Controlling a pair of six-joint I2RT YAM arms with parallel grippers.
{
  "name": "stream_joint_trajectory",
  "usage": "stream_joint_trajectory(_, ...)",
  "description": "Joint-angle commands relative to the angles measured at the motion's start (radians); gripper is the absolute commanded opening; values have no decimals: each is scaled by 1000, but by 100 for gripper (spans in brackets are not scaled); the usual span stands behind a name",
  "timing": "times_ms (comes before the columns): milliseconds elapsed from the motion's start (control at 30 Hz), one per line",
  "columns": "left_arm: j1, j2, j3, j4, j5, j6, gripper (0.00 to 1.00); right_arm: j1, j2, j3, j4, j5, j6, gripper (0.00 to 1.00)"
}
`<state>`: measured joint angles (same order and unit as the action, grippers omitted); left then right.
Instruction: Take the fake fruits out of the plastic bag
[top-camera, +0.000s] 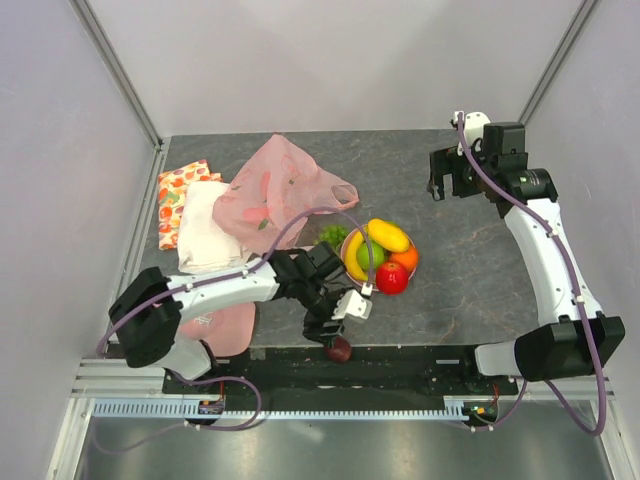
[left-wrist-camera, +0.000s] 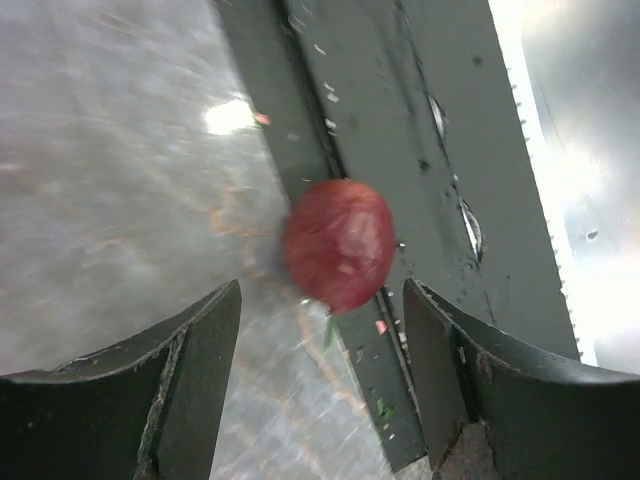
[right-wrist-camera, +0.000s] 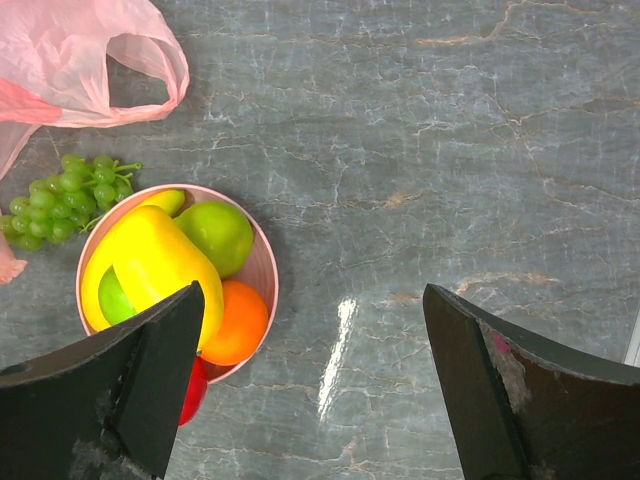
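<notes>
**A:** While the top view is up, where are the fruits (top-camera: 380, 255)?
**B:** Heaped just right of the plastic bag (top-camera: 275, 190). The plum (top-camera: 339, 349) lies alone at the counter's (top-camera: 470, 270) near edge, under the left fingers (top-camera: 335, 325). The right fingers (top-camera: 443, 188) hang far right.
**A:** Left wrist?
**B:** Fingers spread, not touching the blurred plum.
**A:** Right wrist?
**B:** Fingers wide, nothing between them. Mango (right-wrist-camera: 160, 260), green apple (right-wrist-camera: 215, 235) and orange (right-wrist-camera: 235, 320) sit on the plate (right-wrist-camera: 265, 270), with grapes (right-wrist-camera: 60, 185) beside it.

plum (left-wrist-camera: 338, 243) blurred in left wrist view; red apple (right-wrist-camera: 193, 392) mostly hidden behind right gripper (right-wrist-camera: 312, 292); plastic bag (right-wrist-camera: 70, 60) cut by edge.
</notes>
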<state>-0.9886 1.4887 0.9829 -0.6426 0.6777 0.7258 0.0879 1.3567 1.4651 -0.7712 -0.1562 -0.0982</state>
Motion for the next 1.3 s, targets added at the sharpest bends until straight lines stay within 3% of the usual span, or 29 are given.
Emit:
stream_joint_trajectory(0, -64, 60, -39, 104, -69, 17, 73, -8, 18, 55, 24, 7, -6, 98)
stream_joint_trajectory(300, -142, 186, -43, 199, -95, -89, 69, -8, 35, 40, 26, -34, 11, 98)
stream_joint_trajectory(433, -142, 174, -38, 183, -134, -111, 36, -8, 28, 41, 27, -39, 12, 98)
stream_joint_trajectory(533, -121, 115, -27, 121, -147, -85, 23, -8, 24, 47, 26, -37, 11, 98)
stream_joint_trajectory(633, -41, 7, -13, 162, -154, -94, 21, -8, 22, 61, 26, -25, 6, 98)
stream_joint_trajectory(700, 36, -27, 3, 277, -179, -169, 21, -7, 21, 66, 29, -14, 3, 98)
stream_joint_trajectory(833, 140, 11, 103, 340, -161, -249, 22, -7, 21, 58, 33, -16, 5, 98)
stream_joint_trajectory(1067, 188, 94, 106, 431, -67, 96, 27, -8, 28, 72, 27, 1, -5, 98)
stream_joint_trajectory(1267, 202, 146, 149, 460, 10, 213, 27, -8, 33, 61, 24, 6, -6, 98)
